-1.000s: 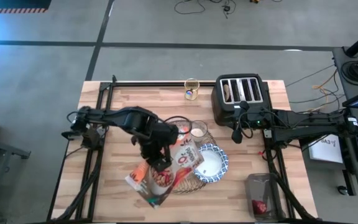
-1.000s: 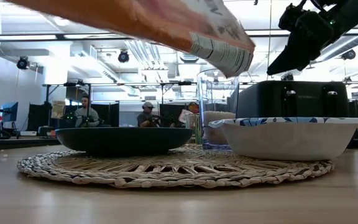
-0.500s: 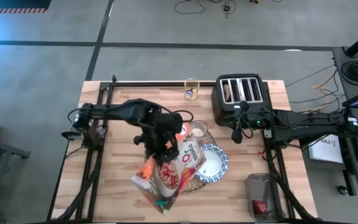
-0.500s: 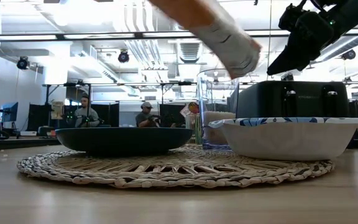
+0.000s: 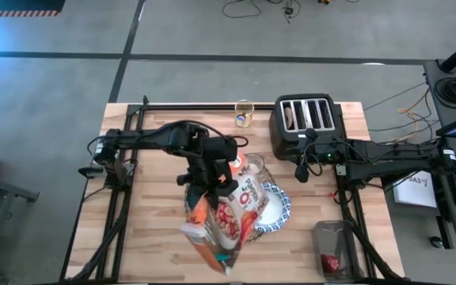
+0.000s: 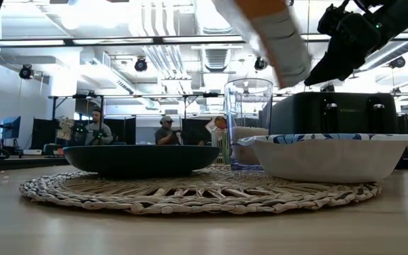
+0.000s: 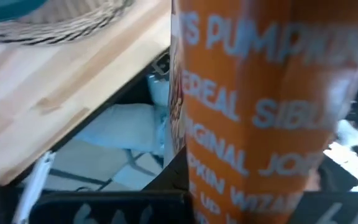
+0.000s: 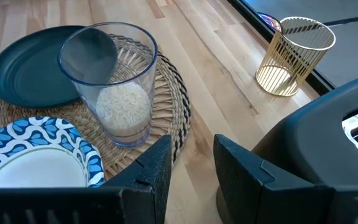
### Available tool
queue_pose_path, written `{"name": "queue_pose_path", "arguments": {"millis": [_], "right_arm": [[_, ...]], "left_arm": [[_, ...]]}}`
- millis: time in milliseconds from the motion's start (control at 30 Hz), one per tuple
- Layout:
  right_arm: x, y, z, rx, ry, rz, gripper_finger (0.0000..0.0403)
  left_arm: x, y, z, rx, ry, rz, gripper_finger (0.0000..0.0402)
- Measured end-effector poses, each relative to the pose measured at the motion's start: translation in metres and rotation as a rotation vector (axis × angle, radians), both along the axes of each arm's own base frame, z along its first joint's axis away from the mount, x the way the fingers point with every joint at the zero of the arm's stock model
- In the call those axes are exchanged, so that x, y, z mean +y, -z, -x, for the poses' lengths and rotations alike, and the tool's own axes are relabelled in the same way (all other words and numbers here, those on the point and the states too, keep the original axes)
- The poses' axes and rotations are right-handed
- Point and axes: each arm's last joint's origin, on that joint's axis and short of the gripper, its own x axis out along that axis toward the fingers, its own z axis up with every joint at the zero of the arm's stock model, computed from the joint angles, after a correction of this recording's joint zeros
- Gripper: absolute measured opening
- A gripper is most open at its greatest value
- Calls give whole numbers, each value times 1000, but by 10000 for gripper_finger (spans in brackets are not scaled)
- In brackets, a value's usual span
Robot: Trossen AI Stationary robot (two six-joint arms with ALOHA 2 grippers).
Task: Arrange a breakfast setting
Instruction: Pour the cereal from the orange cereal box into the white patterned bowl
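Note:
A round wicker placemat (image 6: pixel 197 193) carries a dark teal plate (image 6: pixel 140 157), a blue-and-white bowl (image 6: pixel 331 156) and a clear glass (image 8: pixel 107 81) with white grains in its bottom. My left gripper (image 5: pixel 210 184) is shut on the orange-and-white cereal bag (image 5: pixel 226 218), which hangs tilted above the mat and hides most of the plate from above. The bag's lower end (image 6: pixel 278 39) is above the glass and bowl. My right gripper (image 8: pixel 191 165) waits open beside the toaster, holding nothing. My left gripper holds the cereal bag at its left side (image 5: pixel 204 198), about midway along its length, coming from the table's left and slanting down. The bag itself hides the fingers in the wrist view. The bag is lifted clear and tilted, its far end lowest.
A black four-slot toaster (image 5: pixel 305 119) stands at the far right, a gold wire cup (image 5: pixel 245 113) at the far edge. A clear container (image 5: pixel 335 249) with a small dark-red fruit (image 5: pixel 331 261) sits near the front right corner. Bare wood lies at the left.
My left gripper has moved toward the table's right edge and rolled, still shut on the bag. The bag has swung with it and tipped steeper. Its lower end has stayed above the glass and bowl.

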Motion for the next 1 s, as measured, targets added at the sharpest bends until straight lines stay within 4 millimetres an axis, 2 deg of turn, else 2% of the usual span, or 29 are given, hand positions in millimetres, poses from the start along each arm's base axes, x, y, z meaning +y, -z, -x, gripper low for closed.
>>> {"name": "queue_pose_path", "arguments": {"millis": [200, 533, 1000], "right_arm": [[0, 0, 0, 0, 0, 0, 112], [0, 0, 0, 0, 0, 0, 112], [0, 0, 0, 0, 0, 0, 112]], "left_arm": [[1, -1, -4, 46, -78, 60, 0], [-1, 20, -23, 84, -132, 215, 0], [14, 25, -24, 170, -192, 279, 0]]}}
